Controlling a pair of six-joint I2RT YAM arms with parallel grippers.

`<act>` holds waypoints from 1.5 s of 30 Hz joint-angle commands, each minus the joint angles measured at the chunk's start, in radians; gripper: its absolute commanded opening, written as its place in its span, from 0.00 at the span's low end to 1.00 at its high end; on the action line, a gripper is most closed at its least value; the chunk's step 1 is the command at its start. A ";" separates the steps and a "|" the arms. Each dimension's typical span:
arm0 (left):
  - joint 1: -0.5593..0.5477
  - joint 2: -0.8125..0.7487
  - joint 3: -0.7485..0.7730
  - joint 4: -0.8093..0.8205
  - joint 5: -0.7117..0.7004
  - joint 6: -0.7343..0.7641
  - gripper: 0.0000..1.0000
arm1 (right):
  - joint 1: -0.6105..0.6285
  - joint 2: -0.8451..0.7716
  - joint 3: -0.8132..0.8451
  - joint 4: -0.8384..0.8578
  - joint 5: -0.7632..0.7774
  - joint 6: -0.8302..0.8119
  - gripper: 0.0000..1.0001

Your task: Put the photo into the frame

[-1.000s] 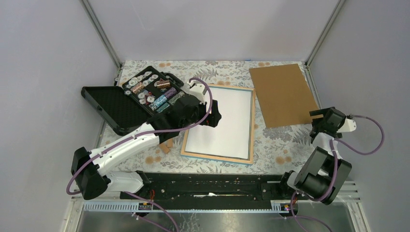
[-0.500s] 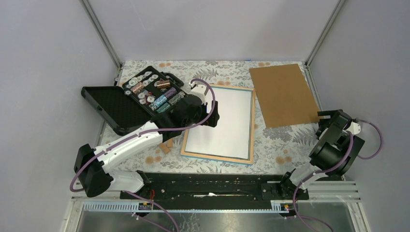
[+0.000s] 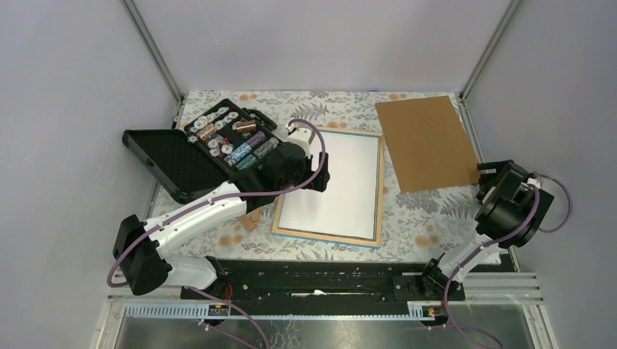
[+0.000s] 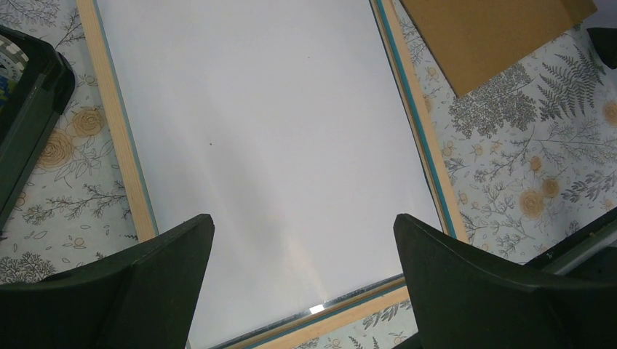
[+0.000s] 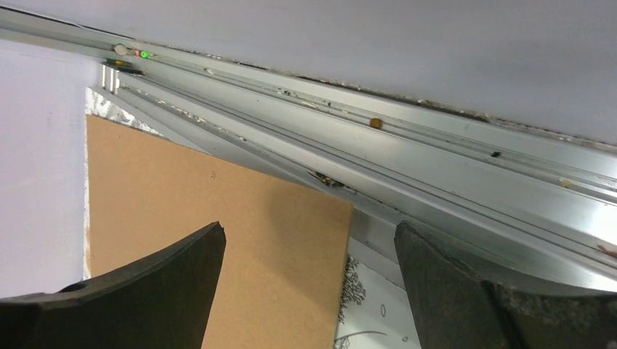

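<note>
Fingers (image 4: 145, 291) of our left gripper (image 4: 302, 222) hang spread wide with nothing between them, well above the photo (image 4: 269, 145); they do not touch the sheet. The photo lies white back up inside the frame (image 4: 120, 145), whose light wood rim faces up on the flowered desk (image 4: 509, 167), so the print already sits in its recess. Along the near edge a thin glint shows between sheet and rim, which we read as bare pane. Our right gripper (image 5: 308, 233) is likewise agape and empty, off to the right near a corner of the brown backing board (image 5: 218, 196), which lies apart from the frame toward the far right of the desk. At the far left a black case (image 3: 218, 142) of small parts lies open, just beside the frame's left rim.

We judge the step in hand to be grasping the backing board. If the photo still needs squaring after that, we should come straight down, press lightly near the middle of the sheet, and nudge rather than drag it, so the glossy face does not scuff on the pane. We should keep off the rim, since a push there could slide the whole frame toward the case. All four edges want to lie flat before the board goes on.
</note>
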 commanded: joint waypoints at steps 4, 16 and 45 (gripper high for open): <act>0.004 -0.003 0.025 0.031 -0.019 0.010 0.98 | -0.011 0.077 0.043 0.178 -0.288 0.034 0.88; 0.004 -0.014 0.022 0.034 -0.022 0.010 0.98 | -0.014 0.166 -0.031 0.559 -0.385 0.208 0.24; 0.075 -0.140 0.020 0.044 0.012 -0.027 0.98 | 0.269 -0.883 0.356 -0.657 -0.414 -0.392 0.00</act>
